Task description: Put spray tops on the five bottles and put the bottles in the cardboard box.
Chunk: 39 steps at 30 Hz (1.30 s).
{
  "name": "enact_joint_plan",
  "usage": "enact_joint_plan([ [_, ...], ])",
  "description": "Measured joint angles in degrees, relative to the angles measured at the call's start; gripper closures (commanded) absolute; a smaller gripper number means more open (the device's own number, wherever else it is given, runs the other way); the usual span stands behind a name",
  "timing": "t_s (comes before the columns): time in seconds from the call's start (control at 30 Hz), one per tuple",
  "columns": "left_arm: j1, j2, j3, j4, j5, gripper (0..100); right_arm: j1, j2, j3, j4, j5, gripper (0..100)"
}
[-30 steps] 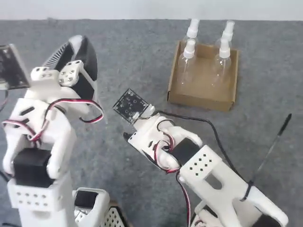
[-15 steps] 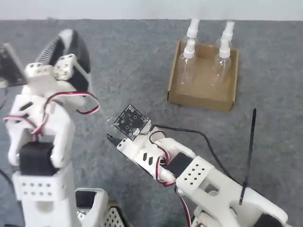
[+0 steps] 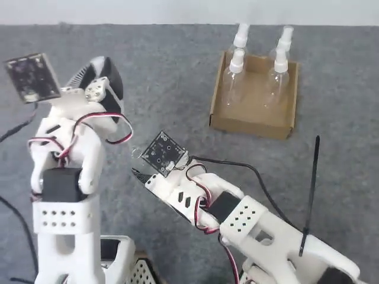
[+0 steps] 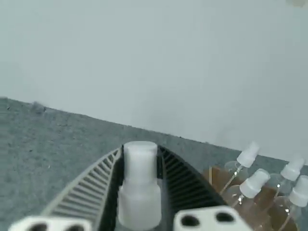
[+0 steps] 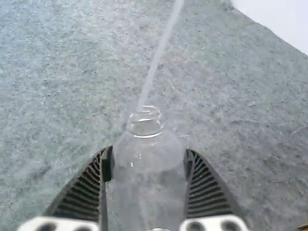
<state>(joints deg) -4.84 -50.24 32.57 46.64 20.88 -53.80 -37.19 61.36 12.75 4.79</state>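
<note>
My left gripper (image 4: 139,159) is shut on a white spray top (image 4: 139,190), held upright above the table; in the high view it hangs at the left (image 3: 95,70). The right gripper (image 5: 144,161) is shut on a clear, uncapped bottle (image 5: 144,149) whose open neck points away from the wrist. From above, that gripper (image 3: 140,170) sits near the table's middle, with the bottle's neck (image 3: 136,154) just showing. A thin pale tube (image 5: 159,53) runs toward the neck. The cardboard box (image 3: 251,125) at the back right holds several capped bottles (image 3: 235,68).
Grey carpet covers the table. A black cable tie (image 3: 311,189) sticks up from the right arm's base. The box with its capped bottles (image 4: 255,185) is also visible from the left wrist. Open carpet lies between the arms and the box.
The right gripper has moved slightly to the left with the bottle. The left arm has turned and its gripper with the spray top has come down slightly.
</note>
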Motion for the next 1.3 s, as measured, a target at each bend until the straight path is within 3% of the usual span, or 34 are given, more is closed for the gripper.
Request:
enact_joint_plan([
  [0.3, 3.34, 0.09, 7.91, 0.00, 0.00, 99, 0.00, -0.09, 0.00, -0.44, -3.69, 99.3],
  [0.5, 4.57, 0.09, 10.02, 0.18, -4.75, 99, 0.18, -5.80, 2.64, -0.53, -6.24, 99.3],
  [0.83, 9.49, 0.00, 9.93, 8.97, -6.33, 99, 1.23, -8.88, 5.10, -0.53, -6.59, 99.3],
  [1.3, 10.20, -3.87, 9.93, 12.66, -6.33, 97, 3.87, -9.32, 5.71, -0.53, -6.59, 99.3],
])
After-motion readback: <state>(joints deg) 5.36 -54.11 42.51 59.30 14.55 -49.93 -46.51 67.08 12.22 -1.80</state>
